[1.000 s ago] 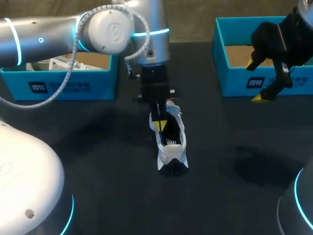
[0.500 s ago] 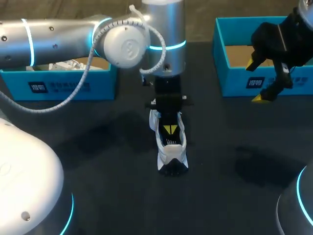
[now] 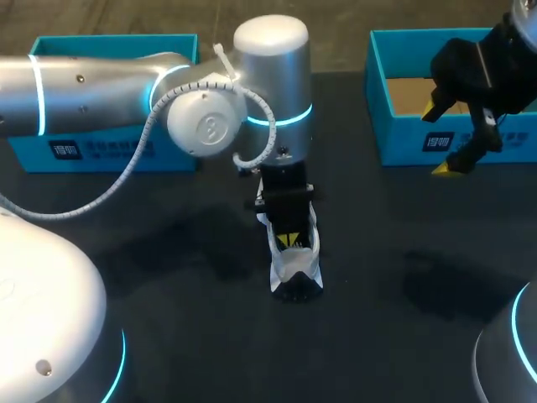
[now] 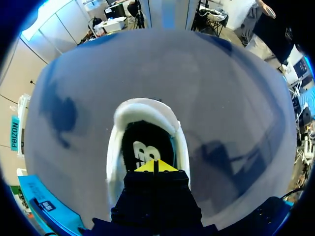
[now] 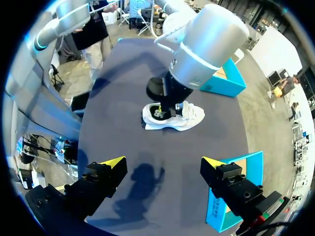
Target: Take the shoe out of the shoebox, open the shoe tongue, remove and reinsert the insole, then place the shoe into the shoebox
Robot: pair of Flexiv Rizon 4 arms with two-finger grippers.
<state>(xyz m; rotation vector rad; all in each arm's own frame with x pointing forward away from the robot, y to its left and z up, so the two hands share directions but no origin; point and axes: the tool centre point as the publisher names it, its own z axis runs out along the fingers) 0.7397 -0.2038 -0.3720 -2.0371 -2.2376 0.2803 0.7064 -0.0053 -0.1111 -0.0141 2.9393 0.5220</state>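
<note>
A white shoe [image 3: 295, 270] with a dark heel stands upright on the black table, heel toward the near edge. My left gripper [image 3: 289, 240] points down into the shoe's opening. In the left wrist view its yellow tips [image 4: 154, 166] are pressed together, shut, just above the black insole [image 4: 140, 147] with a white logo, inside the white collar [image 4: 142, 105]. My right gripper [image 3: 440, 138] hangs open in the air in front of the right teal shoebox [image 3: 415, 144], holding nothing. In the right wrist view the shoe [image 5: 189, 117] lies ahead of the open right gripper [image 5: 162, 162].
A second teal box [image 3: 109, 151] stands at the back left, partly hidden behind my left arm [image 3: 210, 117]. The right shoebox shows a bare cardboard floor [image 3: 407, 94]. Dark tabletop [image 3: 403, 285] surrounds the shoe.
My left arm has swung to the right and forward, covering more of the left box. Its shut gripper has moved along the shoe toward the heel and lower into the opening. The right arm is unmoved.
</note>
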